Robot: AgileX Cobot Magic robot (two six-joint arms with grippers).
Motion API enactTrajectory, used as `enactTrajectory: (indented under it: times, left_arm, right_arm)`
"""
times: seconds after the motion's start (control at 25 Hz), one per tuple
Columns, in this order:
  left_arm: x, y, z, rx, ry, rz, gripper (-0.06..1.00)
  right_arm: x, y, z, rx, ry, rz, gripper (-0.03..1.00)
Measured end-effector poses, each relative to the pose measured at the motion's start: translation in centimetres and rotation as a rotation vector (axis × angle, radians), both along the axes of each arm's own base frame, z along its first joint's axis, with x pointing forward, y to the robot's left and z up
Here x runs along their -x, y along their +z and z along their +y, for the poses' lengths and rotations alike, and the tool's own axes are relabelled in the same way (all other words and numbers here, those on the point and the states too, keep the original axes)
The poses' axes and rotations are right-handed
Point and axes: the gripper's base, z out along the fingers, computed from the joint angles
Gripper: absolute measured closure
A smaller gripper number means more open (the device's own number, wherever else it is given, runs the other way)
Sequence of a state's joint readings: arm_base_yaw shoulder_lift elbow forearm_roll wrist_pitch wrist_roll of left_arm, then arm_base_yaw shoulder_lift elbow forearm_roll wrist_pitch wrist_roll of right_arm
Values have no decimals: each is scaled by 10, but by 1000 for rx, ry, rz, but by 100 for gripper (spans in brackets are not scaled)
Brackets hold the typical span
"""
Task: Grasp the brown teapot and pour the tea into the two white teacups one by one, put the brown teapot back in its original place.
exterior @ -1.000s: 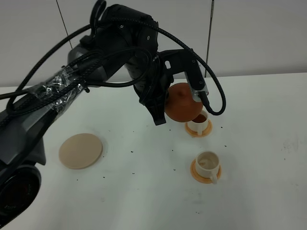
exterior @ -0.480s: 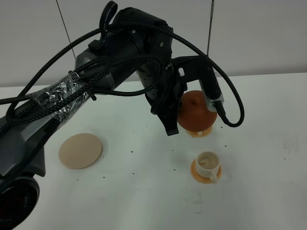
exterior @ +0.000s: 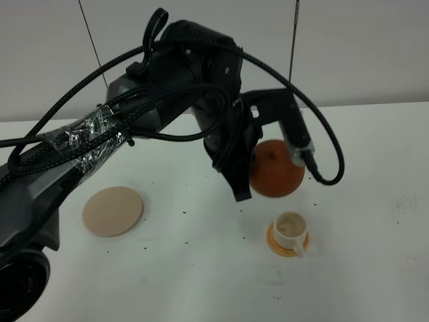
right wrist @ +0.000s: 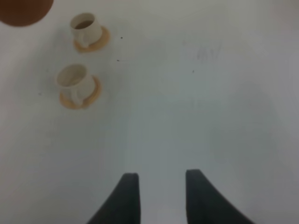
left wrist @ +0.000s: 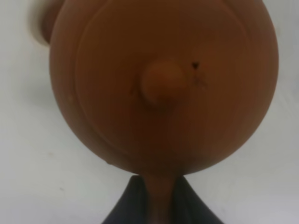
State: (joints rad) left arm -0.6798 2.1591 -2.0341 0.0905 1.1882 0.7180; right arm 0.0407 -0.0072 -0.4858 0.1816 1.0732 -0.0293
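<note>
While the left gripper (left wrist: 158, 207) pinches the handle of the brown teapot (exterior: 277, 169), the pot hangs above the white table (exterior: 201, 268), right of centre and just on the far side of the near teacup (exterior: 289, 227). In the high view the pot and the black left arm (exterior: 194, 74) hide the far teacup altogether, and the spout cannot be made out. The left wrist view is blurred and filled by the pot's lid and its lid knob (left wrist: 161, 86). There only the tips of two dark fingers show, cut off at the picture's edge and pressed on either side of the brown handle.

The near teacup stands on its orange saucer (exterior: 273, 240), pale inside; whether it holds liquid is hard to tell. The right wrist view shows the far teacup (right wrist: 86, 27) with dark tea (right wrist: 84, 23) in it, near a cut-off piece of the pot. The right gripper (right wrist: 161, 196) has its jaws spread with nothing between them, over the table. The beige plate (exterior: 112, 210) lies at the left, well apart from the pot.
</note>
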Motion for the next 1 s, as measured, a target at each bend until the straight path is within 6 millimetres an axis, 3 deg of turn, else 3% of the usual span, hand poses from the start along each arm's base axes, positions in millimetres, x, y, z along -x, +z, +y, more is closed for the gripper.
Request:
enactTrajectory:
  times: [0.2, 0.4, 1.0]
  left_arm:
    - [8, -15, 23, -83, 17, 51, 78]
    - [7, -7, 45, -97, 56, 46, 78]
    - [4, -28, 48, -175, -93, 80, 78]
  right_arm:
    - [0, 0, 0, -1, -1, 0, 73]
    - [0, 0, 0, -1, -1, 0, 73]
    - [0, 0, 0, -1, 1, 0, 73]
